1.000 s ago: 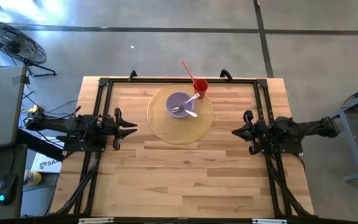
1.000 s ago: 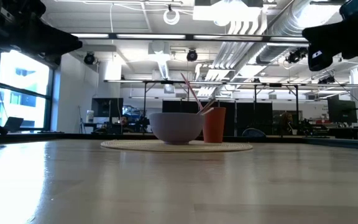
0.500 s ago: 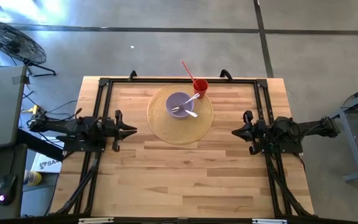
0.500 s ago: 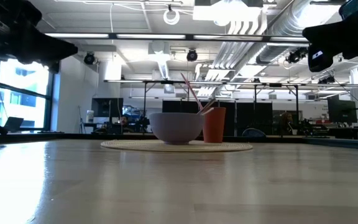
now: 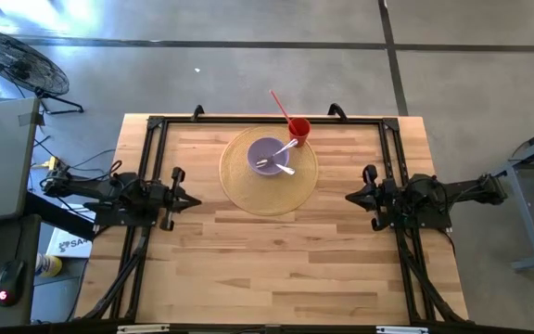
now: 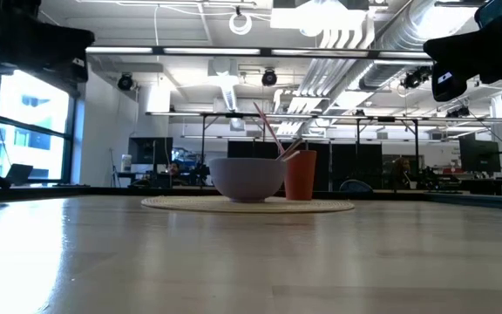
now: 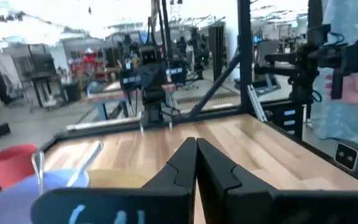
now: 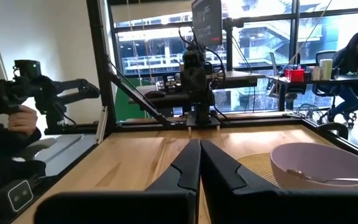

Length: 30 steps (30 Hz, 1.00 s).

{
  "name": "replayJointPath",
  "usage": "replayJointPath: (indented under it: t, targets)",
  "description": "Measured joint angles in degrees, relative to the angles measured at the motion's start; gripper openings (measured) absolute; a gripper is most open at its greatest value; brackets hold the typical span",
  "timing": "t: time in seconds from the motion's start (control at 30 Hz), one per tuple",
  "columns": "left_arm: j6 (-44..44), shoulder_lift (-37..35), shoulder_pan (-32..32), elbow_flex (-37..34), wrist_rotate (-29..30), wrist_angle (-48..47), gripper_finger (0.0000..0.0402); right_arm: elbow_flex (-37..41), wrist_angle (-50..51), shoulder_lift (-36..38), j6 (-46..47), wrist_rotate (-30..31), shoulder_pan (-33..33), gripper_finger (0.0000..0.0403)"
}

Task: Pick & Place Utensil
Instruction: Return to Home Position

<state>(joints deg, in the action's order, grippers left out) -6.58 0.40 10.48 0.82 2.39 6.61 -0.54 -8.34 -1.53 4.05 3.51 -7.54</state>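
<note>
A purple bowl (image 5: 267,153) stands on a round woven mat (image 5: 248,190) at the table's far middle. Two slim silver utensils lie in it. One (image 5: 288,146) leans over the rim toward a red cup (image 5: 299,129); the other (image 5: 284,170) leans over it to the right. I cannot tell which one is the fork. A red-pink straw (image 5: 279,103) stands in the cup. My left gripper (image 5: 197,199) hovers shut near the left edge, well short of the mat. My right gripper (image 5: 348,196) hovers shut on the right. In the right wrist view one utensil (image 8: 334,180) lies in the bowl (image 8: 316,163).
A black frame (image 5: 156,125) runs along the table's left, far and right sides. Bare wood lies between the grippers and toward the near edge. A person's hand on a handle shows beyond the table in the left wrist view (image 7: 353,87) and in the right wrist view (image 8: 17,118).
My left gripper has moved a little toward the table's near edge and closed. My right arm, the bowl, the utensils and the cup have kept still.
</note>
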Motion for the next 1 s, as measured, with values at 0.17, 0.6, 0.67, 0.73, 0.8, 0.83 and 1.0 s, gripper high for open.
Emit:
replayJointPath:
  t: [0.17, 0.6, 0.67, 0.73, 0.8, 0.83, 1.0]
  targets:
    - [0.4, 0.0, 0.0, 0.0, 3.9, 0.3, 0.0001, 0.0, 0.0, 0.0, 0.1, 0.0, 0.0, 0.0005]
    - [2.4, 0.0, 0.0, -0.1, 7.8, -4.4, 0.0003, 0.0, 0.0, 0.0, 0.0, 0.0, 0.0, 0.0005]
    - [2.4, 0.0, 0.0, -0.1, 7.8, -4.3, 0.0003, 0.0, 0.0, 0.0, 0.0, 0.0, 0.0, 0.0006]
    - [2.4, 0.0, 0.4, -0.1, 8.0, -4.3, 0.0003, 0.0, 0.0, 0.0, 0.0, 0.0, 0.0, 0.0006]
    - [2.4, 0.0, 1.0, -0.1, 8.2, -4.3, 0.0003, 0.0, 0.0, 0.0, 0.0, 0.0, 0.0, 0.0006]
    - [2.4, 0.0, 0.9, -0.1, 7.8, -4.3, 0.0003, 0.0, 0.0, 0.0, 0.0, 0.0, 0.0, 0.0007]
    - [2.4, 0.0, 0.8, -0.1, 7.5, -4.3, 0.0003, 0.0, 0.0, 0.0, 0.0, 0.0, 0.0, 0.0007]
